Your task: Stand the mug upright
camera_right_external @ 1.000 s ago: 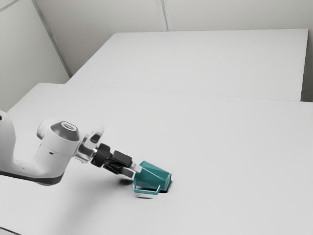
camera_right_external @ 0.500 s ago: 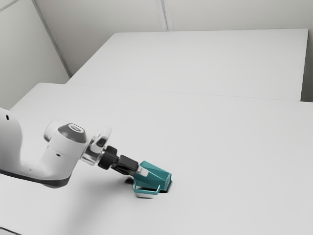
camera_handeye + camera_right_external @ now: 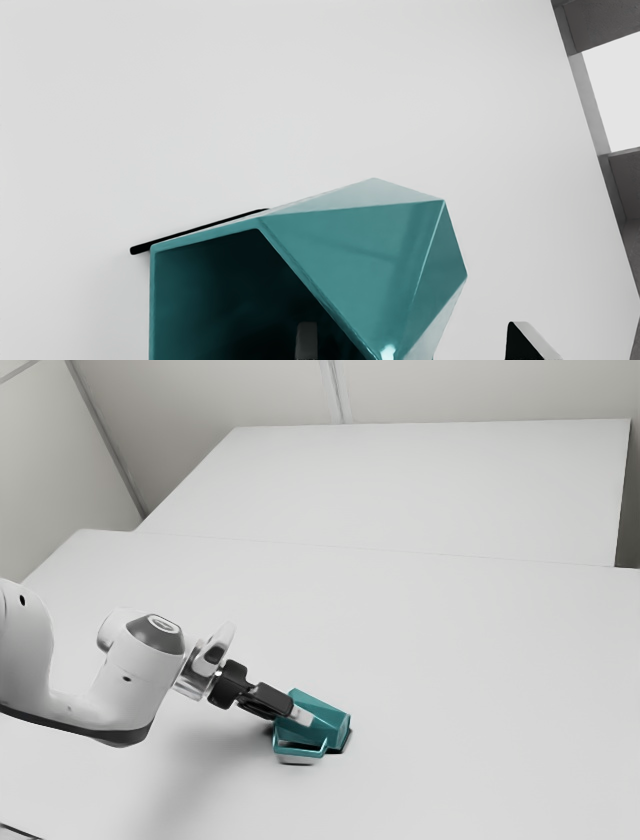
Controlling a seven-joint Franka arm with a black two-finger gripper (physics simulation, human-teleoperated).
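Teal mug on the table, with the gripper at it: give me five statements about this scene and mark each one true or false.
1. The mug stands upright on the table. False: it lies on its side.
2. The mug's mouth faces toward the arm. True.
3. The fingers of the gripper are pressed together. False: they stand apart, one tip seen against the dark mouth and the other outside the mug's wall.
4. The mug's handle is on the side nearer the exterior view's bottom edge. True.
5. The handle is missing its outer bar, leaving two stubs. False: the handle forms a closed loop with the mug.
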